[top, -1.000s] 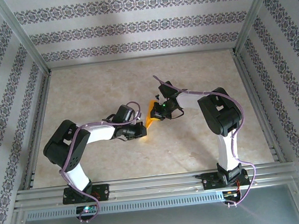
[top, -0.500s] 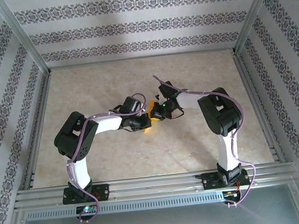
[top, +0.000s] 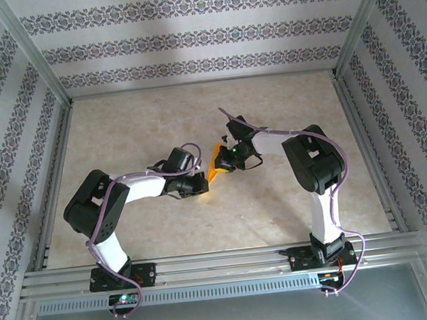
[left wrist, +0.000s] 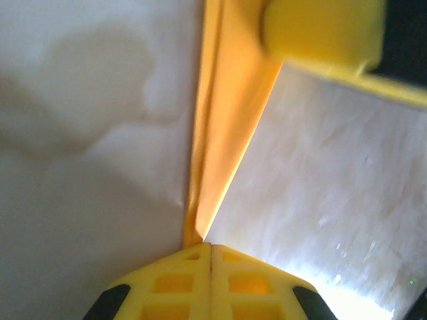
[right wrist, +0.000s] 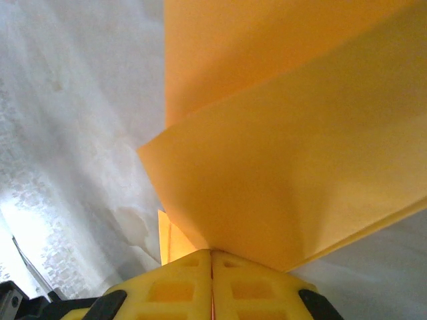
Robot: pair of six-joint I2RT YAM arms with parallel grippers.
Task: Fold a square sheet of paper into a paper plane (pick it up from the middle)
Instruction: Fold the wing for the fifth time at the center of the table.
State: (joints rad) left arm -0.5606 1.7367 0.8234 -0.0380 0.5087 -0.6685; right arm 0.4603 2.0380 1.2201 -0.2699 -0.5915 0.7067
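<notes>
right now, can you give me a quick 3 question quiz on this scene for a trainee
1. True or false: the left jaws stand open.
2. Which jaws grip the paper? A left only; B right only; C both.
3. Fill in: the paper is bright ___.
Key: 1 false, they are shut on the paper. 2 C, the left jaws and the right jaws each pinch one end. 3 orange.
</notes>
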